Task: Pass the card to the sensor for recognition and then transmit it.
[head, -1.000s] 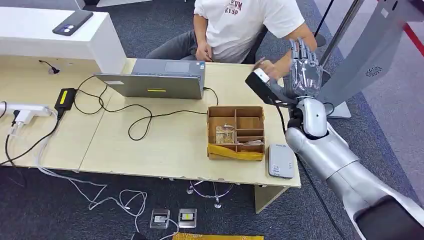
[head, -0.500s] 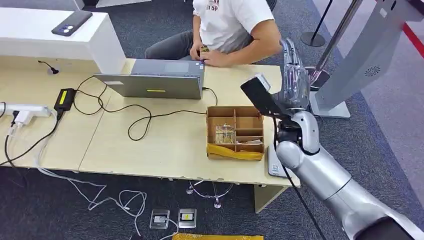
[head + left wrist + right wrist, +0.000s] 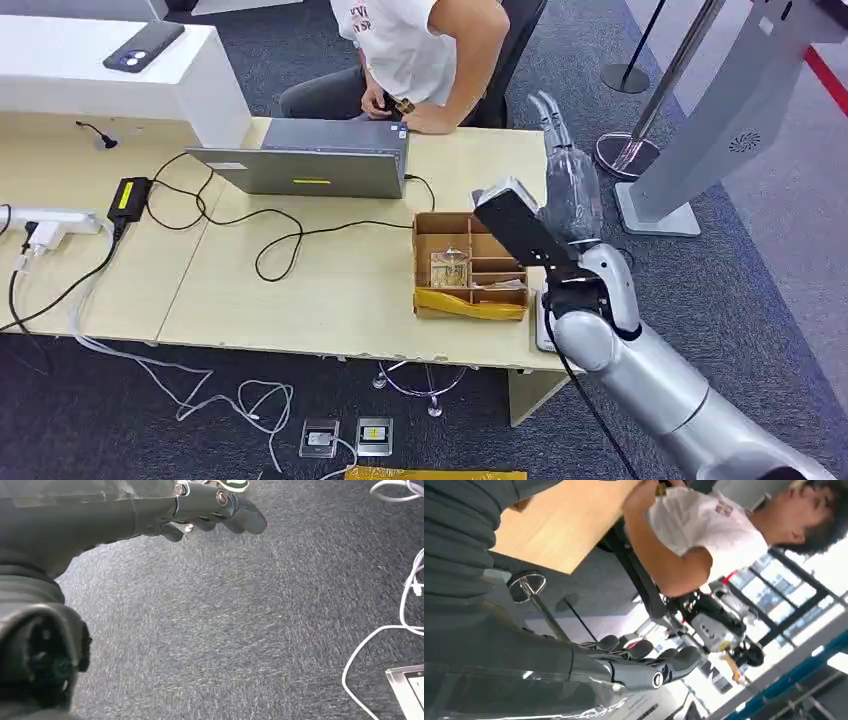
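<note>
R hand [image 3: 568, 190] raised over table [image 3: 330, 290] edge by box [image 3: 471, 263], fingers straight, holding nothing. L hand [image 3: 200, 505] hangs over carpet, fingers loose, empty. Card location: can't tell.

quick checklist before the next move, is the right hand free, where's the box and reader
1. Right hand free of any card: ok, fingers extended, nothing in them.
2. Left hand free: ok, hanging over carpet.
3. Cardboard box on the table: ok, contents too small to identify.
4. Grey reader visible: not ok, mostly hidden behind the right arm.
5. Person away from the box: ok, hands by the laptop.
</note>
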